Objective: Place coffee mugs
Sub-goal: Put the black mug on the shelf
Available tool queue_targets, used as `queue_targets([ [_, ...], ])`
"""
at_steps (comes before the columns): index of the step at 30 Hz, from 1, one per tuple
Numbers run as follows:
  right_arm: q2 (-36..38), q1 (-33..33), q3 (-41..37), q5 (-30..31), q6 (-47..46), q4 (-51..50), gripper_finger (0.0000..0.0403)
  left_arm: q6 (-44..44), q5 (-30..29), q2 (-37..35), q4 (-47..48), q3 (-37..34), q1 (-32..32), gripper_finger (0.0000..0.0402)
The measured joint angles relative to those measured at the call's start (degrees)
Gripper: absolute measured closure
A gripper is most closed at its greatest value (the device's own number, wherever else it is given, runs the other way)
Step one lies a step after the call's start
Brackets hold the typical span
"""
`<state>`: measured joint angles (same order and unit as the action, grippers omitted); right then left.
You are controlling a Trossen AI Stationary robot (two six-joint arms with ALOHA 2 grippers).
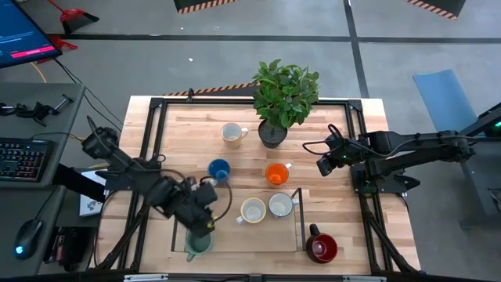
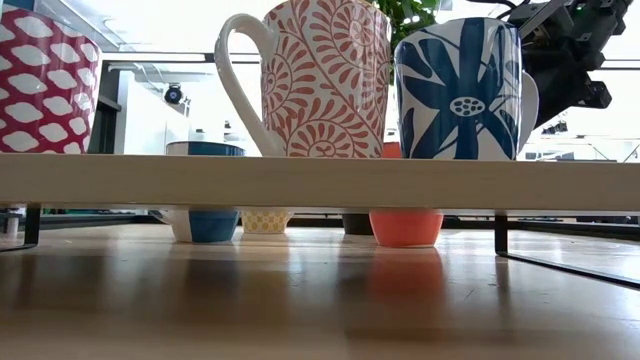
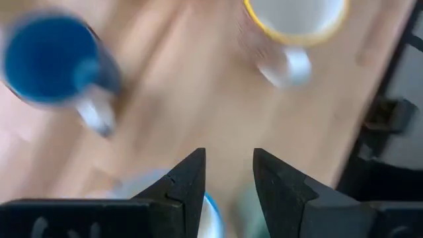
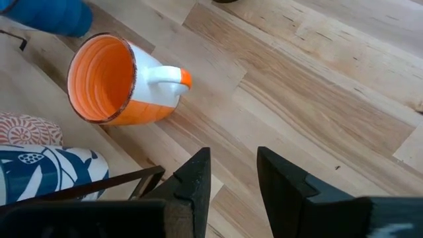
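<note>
A wooden table seen from above holds seven visible mugs: a cream mug at the far side beside a potted plant, a blue mug and an orange mug in the middle, two white mugs side by side nearer, a dark red mug near right, and a teal mug at the near edge. The left gripper hangs just beyond the teal mug, its fingers spread with an empty gap between them. The right gripper waits over bare wood right of the orange mug, its jaws parted and holding nothing.
</note>
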<state>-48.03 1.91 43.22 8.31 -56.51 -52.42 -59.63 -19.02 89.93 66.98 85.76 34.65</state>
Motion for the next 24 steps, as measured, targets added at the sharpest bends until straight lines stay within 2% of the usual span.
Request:
queue_targets([
  [5, 0.00, 0.00, 0.00, -0.02, 1.56, -0.01, 0.0300, 10.08, -6.49, 0.00, -0.02, 0.00, -5.05, 0.0288],
  [10, 0.00, 0.00, 0.00, 0.02, 3.14, -0.01, 0.0300, 20.30, -10.00, 0.00, 0.05, 0.00, -10.53, 0.0288],
  [17, 0.00, 0.00, -0.01, 0.71, 6.63, -0.02, 0.0300, 31.78, -11.17, 0.29, 0.32, 0.00, -16.73, 0.0288],
  [20, 0.00, 0.00, -0.02, -4.02, 8.23, -0.11, 0.0300, 32.29, -11.13, 0.27, 2.51, 0.00, -18.38, 0.0288],
  [24, 0.00, 0.00, 0.00, -16.08, 11.47, -0.16, 0.0300, 32.30, -11.12, 0.28, 7.64, 0.00, -19.71, 0.0288],
])
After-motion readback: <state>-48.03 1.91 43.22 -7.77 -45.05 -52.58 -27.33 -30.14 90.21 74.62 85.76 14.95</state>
